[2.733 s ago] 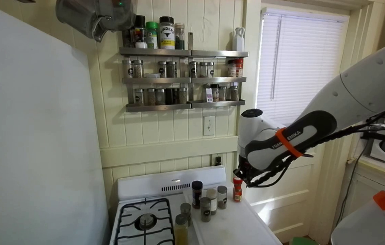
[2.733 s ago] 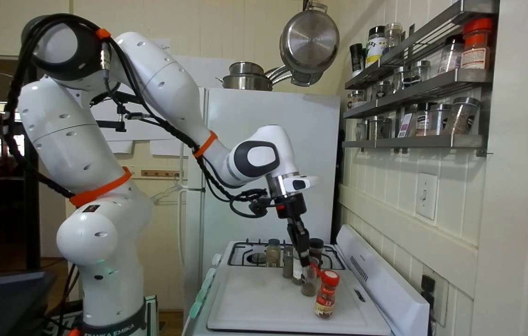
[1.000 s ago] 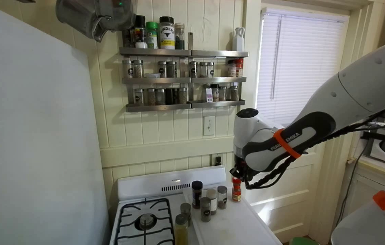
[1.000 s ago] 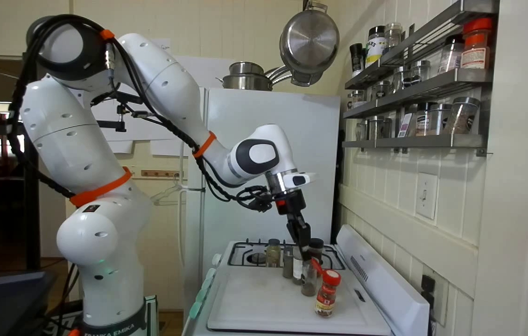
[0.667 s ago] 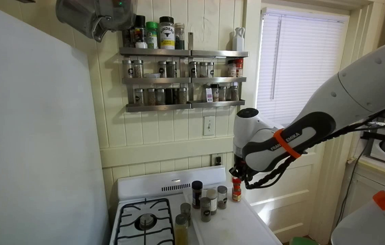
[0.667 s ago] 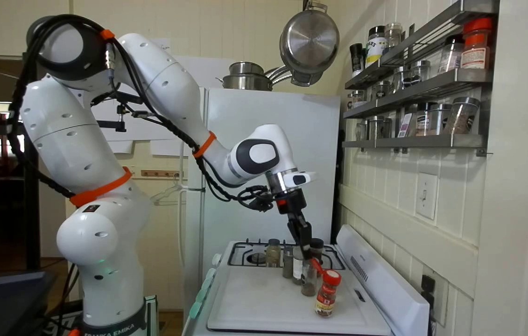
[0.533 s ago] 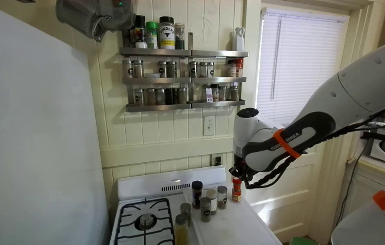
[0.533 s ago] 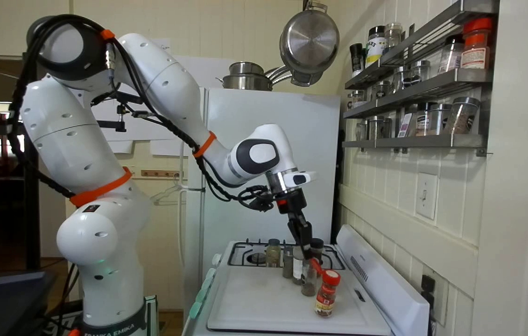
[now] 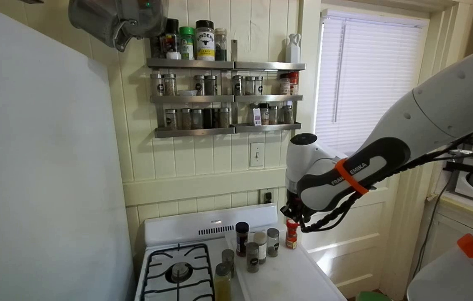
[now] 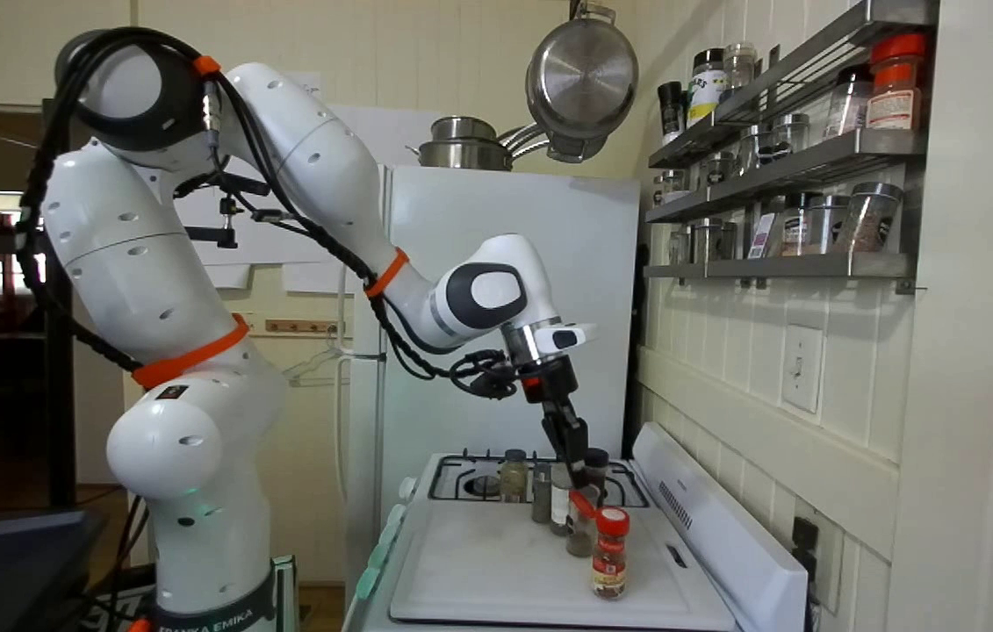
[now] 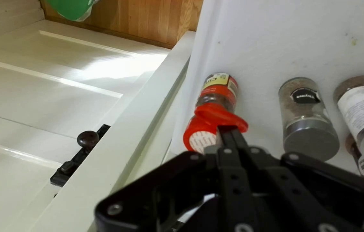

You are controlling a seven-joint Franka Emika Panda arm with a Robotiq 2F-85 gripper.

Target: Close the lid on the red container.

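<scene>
The red container [image 9: 291, 240] is a small jar with a red cap. It stands upright on the white stove cover in an exterior view [image 10: 609, 575] and also shows in the wrist view [image 11: 217, 90]. Its red lid flap [image 10: 583, 504] is hinged open and sticks out from the cap toward the gripper; it also shows in the wrist view [image 11: 219, 116]. My gripper [image 11: 228, 129] is shut with its fingers together. Its tips are right at the flap, overlapping it in view; whether they touch is unclear. In an exterior view the gripper [image 10: 580, 480] is just above the flap.
A thyme bottle [image 11: 304, 116] with a grey cap stands close beside the jar. A white-labelled bottle [image 9: 260, 247], a dark-capped bottle [image 9: 242, 239] and other spice bottles stand nearby. The stove back panel [image 10: 715, 527] rises behind. The burner grate [image 9: 177, 271] lies beyond.
The jar was tilted before and now stands upright. Its flap has moved away from the wall and slightly lower in an exterior view. The arm has shifted only slightly.
</scene>
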